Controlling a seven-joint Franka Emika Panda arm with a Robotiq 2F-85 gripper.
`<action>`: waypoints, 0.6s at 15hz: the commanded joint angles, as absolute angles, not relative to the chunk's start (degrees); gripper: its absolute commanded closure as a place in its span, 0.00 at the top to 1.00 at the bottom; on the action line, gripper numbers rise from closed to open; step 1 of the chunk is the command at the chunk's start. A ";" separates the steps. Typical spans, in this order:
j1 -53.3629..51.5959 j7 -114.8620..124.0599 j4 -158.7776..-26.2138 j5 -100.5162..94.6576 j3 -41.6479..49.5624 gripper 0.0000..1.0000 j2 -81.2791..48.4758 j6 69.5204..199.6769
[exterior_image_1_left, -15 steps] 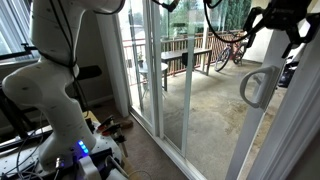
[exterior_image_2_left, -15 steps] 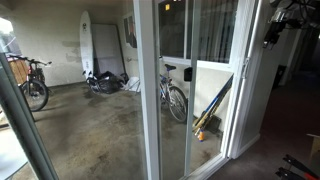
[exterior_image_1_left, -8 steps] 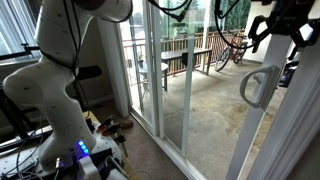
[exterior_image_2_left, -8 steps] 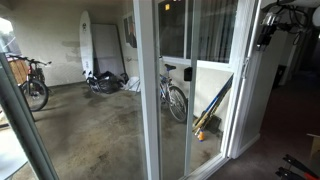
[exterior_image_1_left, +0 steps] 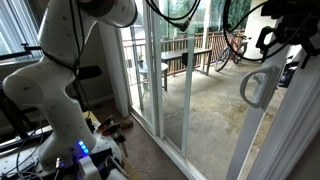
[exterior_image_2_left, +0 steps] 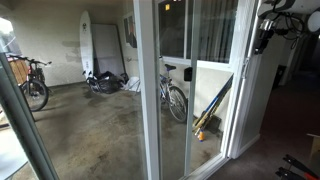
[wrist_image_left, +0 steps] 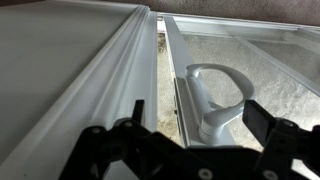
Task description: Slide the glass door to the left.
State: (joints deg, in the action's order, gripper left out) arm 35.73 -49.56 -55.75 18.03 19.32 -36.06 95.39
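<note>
Two black fingers (wrist_image_left: 256, 120) of the black Robotiq gripper (wrist_image_left: 193, 118) stand spread apart and released, grasping nothing. The pale grey D-shaped loop handle (wrist_image_left: 215, 95) shows between them toward 12 o'clock in the wrist view. Against one second earlier, the gripper (exterior_image_1_left: 280, 38) has dropped slightly toward 6 o'clock in an exterior view and hangs near the handle (exterior_image_1_left: 258, 87), not touching it; the tall clear glass door in its narrow white frame (exterior_image_1_left: 292, 125) has not moved and sits at 3 o'clock in that view.

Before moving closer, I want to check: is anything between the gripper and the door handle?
Nothing visible. In the wrist view the open gripper faces the grey handle of the glass door, only air between them.
</note>
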 commanded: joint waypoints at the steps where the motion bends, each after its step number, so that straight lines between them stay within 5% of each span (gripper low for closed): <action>1: 34.95 -55.54 -59.72 17.08 19.36 1.00 -34.54 103.27; 9: 35.81 -53.93 -57.85 17.88 19.48 1.00 -35.29 99.42</action>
